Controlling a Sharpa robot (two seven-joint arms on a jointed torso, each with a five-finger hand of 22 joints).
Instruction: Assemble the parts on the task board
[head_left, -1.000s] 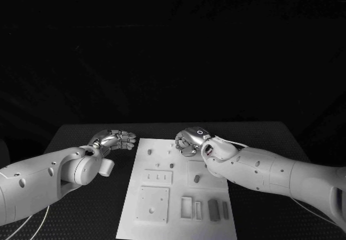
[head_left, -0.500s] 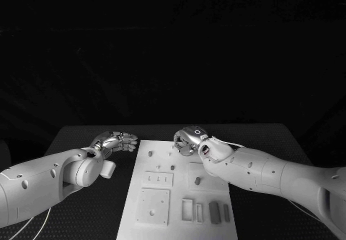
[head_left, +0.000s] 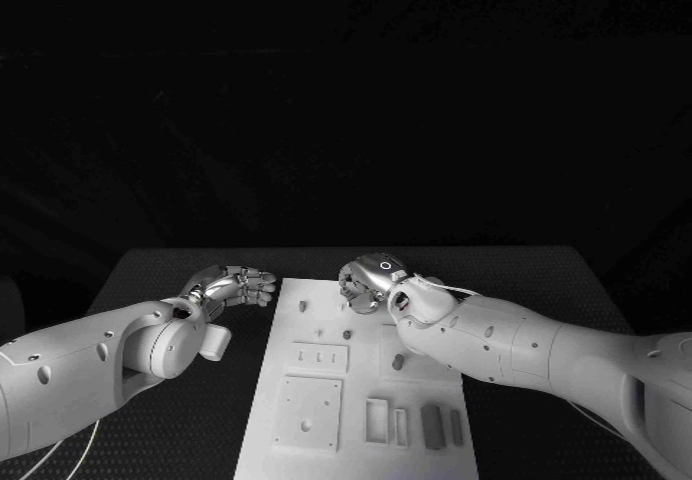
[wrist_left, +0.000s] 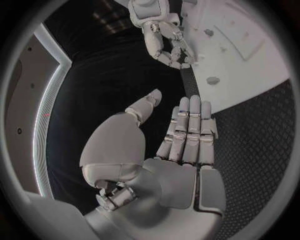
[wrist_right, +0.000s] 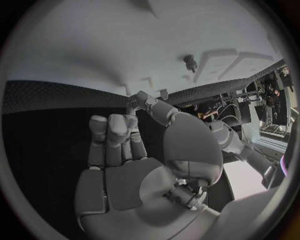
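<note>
We see the right hand (head_left: 369, 284) at the task board's (head_left: 325, 400) 12 o'clock end — whether it pinches a part, we cannot tell; left hand (head_left: 235, 284) curled empty at the board's 10 o'clock.

A black table (head_left: 159, 270) with a finely textured top runs across the near scene. Its far edge lies straight from left to right, and its corners angle in toward the far side. Beyond it the room is dark, with no wall or floor to make out. In the left wrist view a pale, lit strip (wrist_left: 49, 80) curves beside the darkness.
</note>
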